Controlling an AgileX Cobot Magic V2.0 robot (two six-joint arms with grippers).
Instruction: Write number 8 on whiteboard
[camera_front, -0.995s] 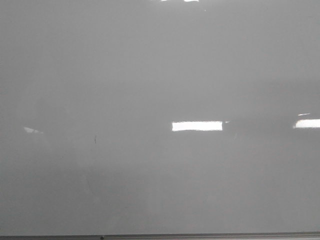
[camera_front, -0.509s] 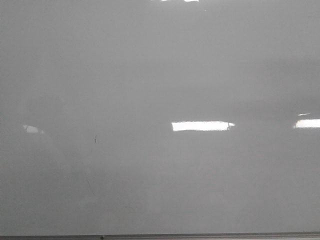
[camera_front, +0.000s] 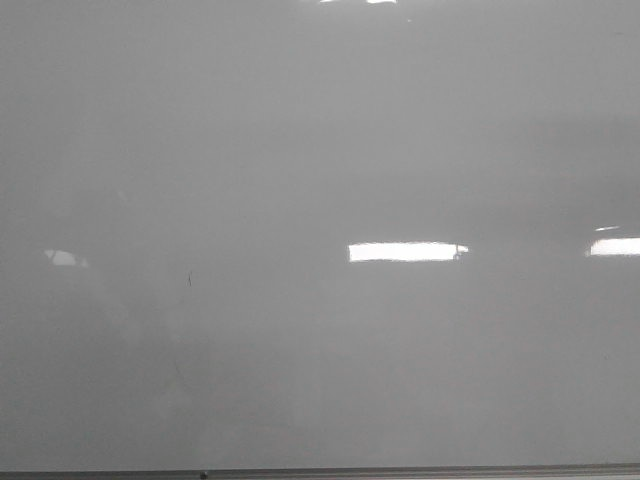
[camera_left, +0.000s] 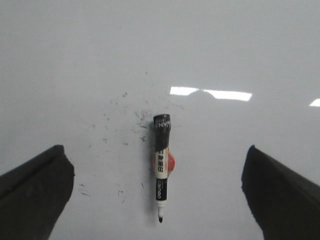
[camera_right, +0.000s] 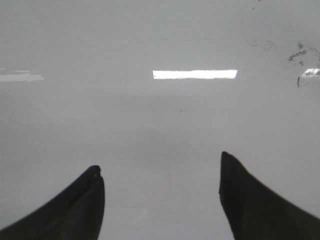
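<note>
In your front view the whiteboard (camera_front: 320, 150) fills nearly the whole frame; its only visible edge is the thin grey frame strip (camera_front: 400, 471) along the bottom. A bright rectangular reflection (camera_front: 405, 252) sits right of centre, with another at the right edge, and a tiny dark speck (camera_front: 189, 279) lies at lower left. You will find no number 8 drawn in any view.

Your left wrist view shows the left gripper (camera_left: 157, 195) spread wide, its two dark fingers (camera_left: 32, 192) at the lower left and lower right corners, holding nothing. A marker (camera_left: 161, 165) lies on the board between them, below the centre of the frame, touching neither finger: black body, white label, red spot at its middle, uncapped tip toward the bottom of the frame. Board shows on either side of it. Faint grey smudges (camera_left: 125, 117) lie scattered to its upper left.

Your right wrist view shows the right gripper (camera_right: 160, 200) also wide apart and empty, with bare board between the fingers (camera_right: 75, 210). Dark smudges (camera_right: 300, 52) sit at the upper right of that frame, well away from the fingers.
</note>
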